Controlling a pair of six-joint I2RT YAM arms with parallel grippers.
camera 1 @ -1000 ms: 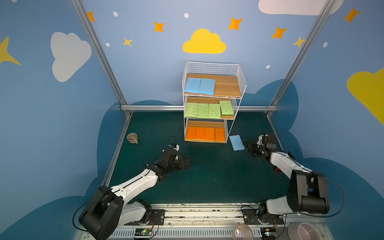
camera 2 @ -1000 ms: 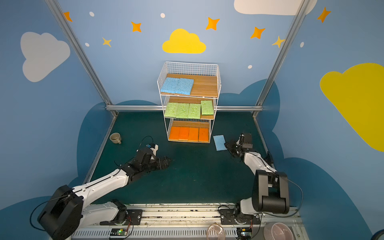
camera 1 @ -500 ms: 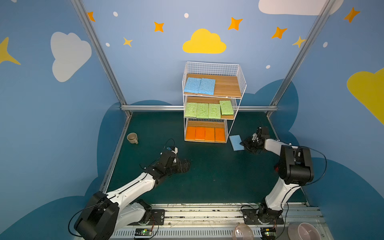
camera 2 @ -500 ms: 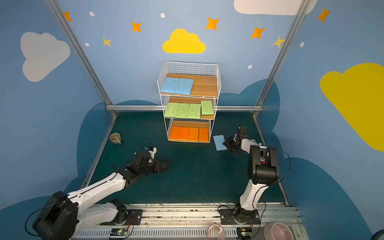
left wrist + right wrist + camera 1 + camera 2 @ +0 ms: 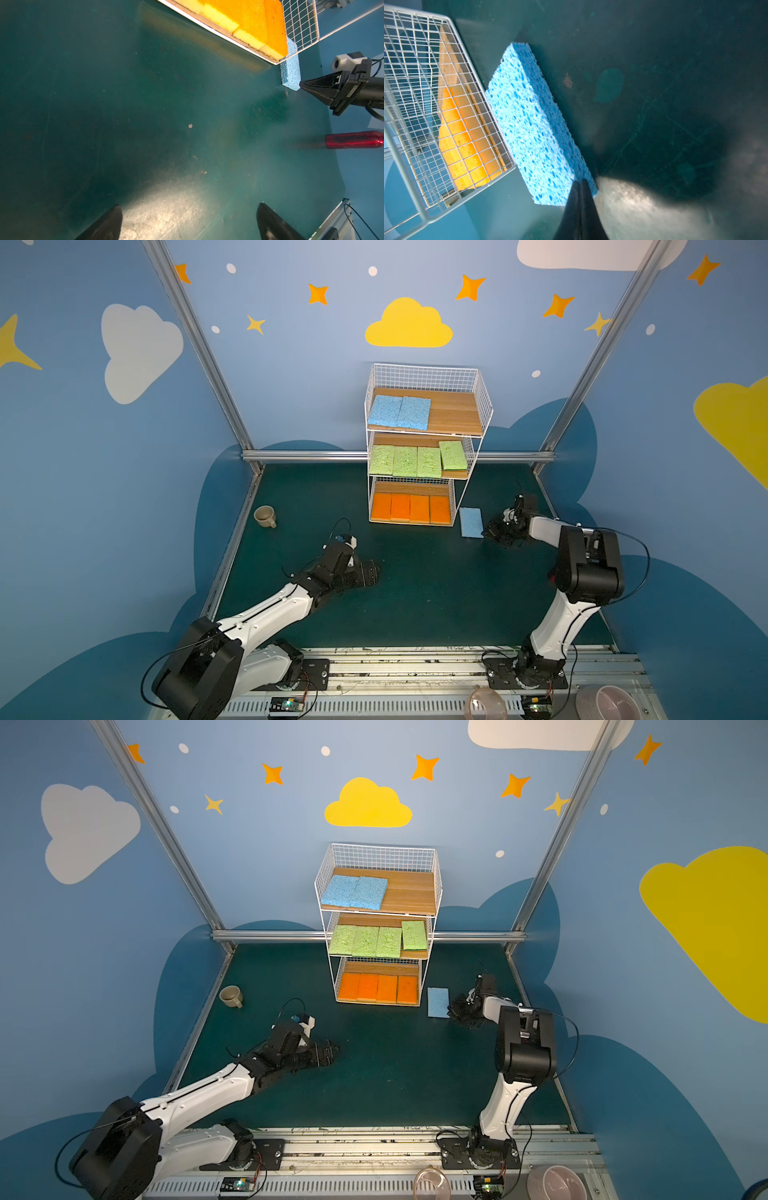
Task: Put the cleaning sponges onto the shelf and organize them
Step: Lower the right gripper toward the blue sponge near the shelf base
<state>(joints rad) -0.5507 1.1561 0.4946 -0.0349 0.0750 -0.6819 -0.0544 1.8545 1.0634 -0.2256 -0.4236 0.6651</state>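
Note:
The shelf [image 5: 428, 377] stands at the back of the green mat, with two blue cleaning sponges [image 5: 399, 411] on its top board, several green ones [image 5: 415, 460] on the middle board and several orange ones [image 5: 409, 508] on the bottom board. One more blue sponge [image 5: 471, 522] [image 5: 535, 128] lies flat on the mat beside the shelf's right foot. My right gripper [image 5: 486, 531] [image 5: 580, 181] is shut, its fingertips pressed together at that sponge's near corner with nothing visible between them. My left gripper [image 5: 374, 570] [image 5: 189, 216] rests low over bare mat, open and empty.
A beige cup [image 5: 264, 516] sits near the left frame rail. A red cylinder [image 5: 353, 142] lies at the mat's right edge in the left wrist view. A pink bowl [image 5: 602, 703] and a clear cup [image 5: 486, 705] sit at the front right by the base rail.
My right gripper has moved left up to the blue sponge on the mat and its jaws have closed. The left arm has drawn back slightly, still open.

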